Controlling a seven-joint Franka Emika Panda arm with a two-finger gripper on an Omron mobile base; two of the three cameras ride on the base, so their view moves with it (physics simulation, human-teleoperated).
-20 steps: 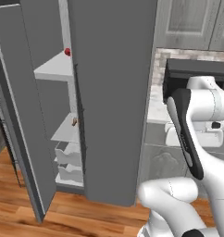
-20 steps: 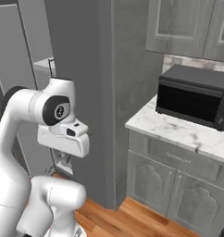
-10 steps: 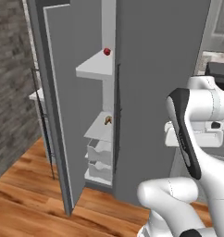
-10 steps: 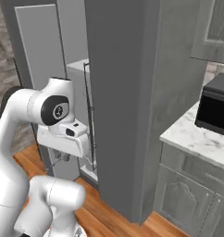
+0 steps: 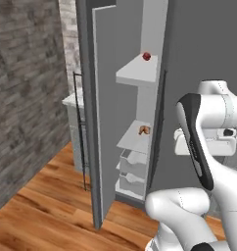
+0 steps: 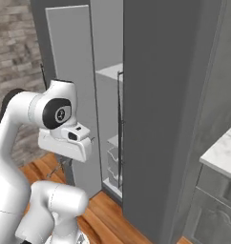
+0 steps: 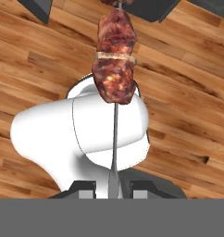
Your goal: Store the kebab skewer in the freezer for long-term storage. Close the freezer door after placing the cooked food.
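One kebab skewer (image 7: 115,60) pinched by gripper (image 7: 113,187), freezer door (image 5: 102,112) ajar

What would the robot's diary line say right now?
tool: shut on kebab skewer | freezer door: open | freezer shelves: round red food, brown lump | skewer: not yet stored

— Where's your kebab skewer (image 7: 115,60) right now?
— In the hand view you see it upright: a thin metal stick with dark red-brown meat chunks at its far end, its near end clamped between the fingertips, above the wood floor.
— And your freezer (image 5: 199,54)?
— Tall, dark grey. Its freezer door (image 5: 103,112) stands swung wide, white shelves and drawers exposed
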